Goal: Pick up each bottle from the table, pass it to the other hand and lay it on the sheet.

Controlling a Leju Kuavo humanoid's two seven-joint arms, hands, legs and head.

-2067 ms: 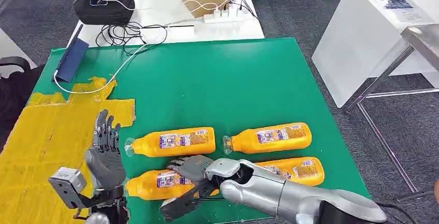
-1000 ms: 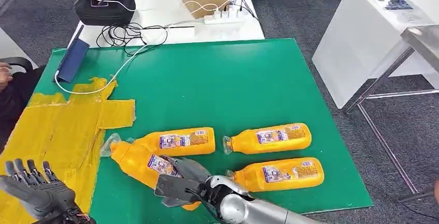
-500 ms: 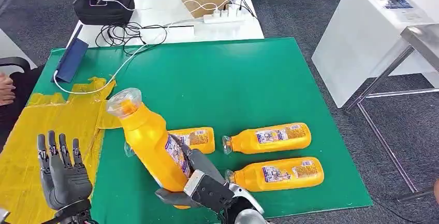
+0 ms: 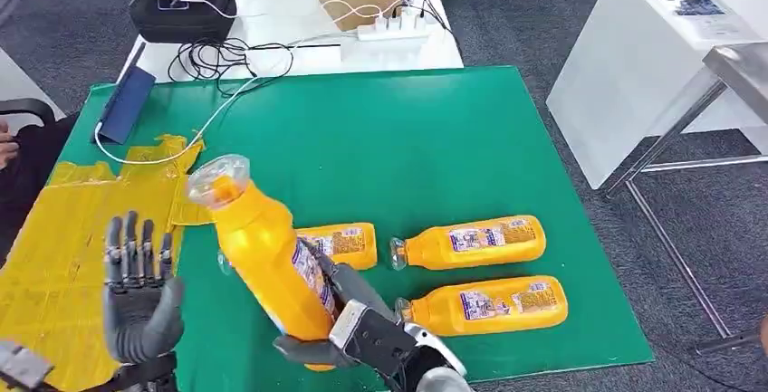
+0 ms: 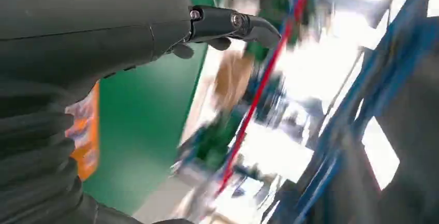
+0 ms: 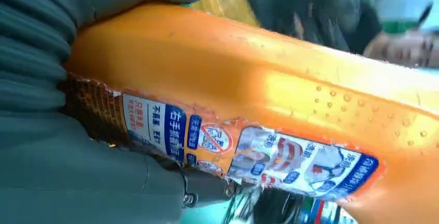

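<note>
Here the left hand (image 4: pixel 138 306) waits open, fingers spread, just left of the orange bottle (image 4: pixel 263 247) that the right hand (image 4: pixel 358 333) grips low on its body. Stiff, smooth plastic, probably slippery; its free neck end suits the taking grasp. The yellow sheet (image 4: pixel 63 247) beyond the left hand offers room.

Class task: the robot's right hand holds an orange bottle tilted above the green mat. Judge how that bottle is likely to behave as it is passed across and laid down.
The orange bottle looks rigid: it keeps its shape in the right hand. Its glossy side, seen in the right wrist view, suggests it may slip. Its rounded body may roll once laid on the yellow sheet.
</note>
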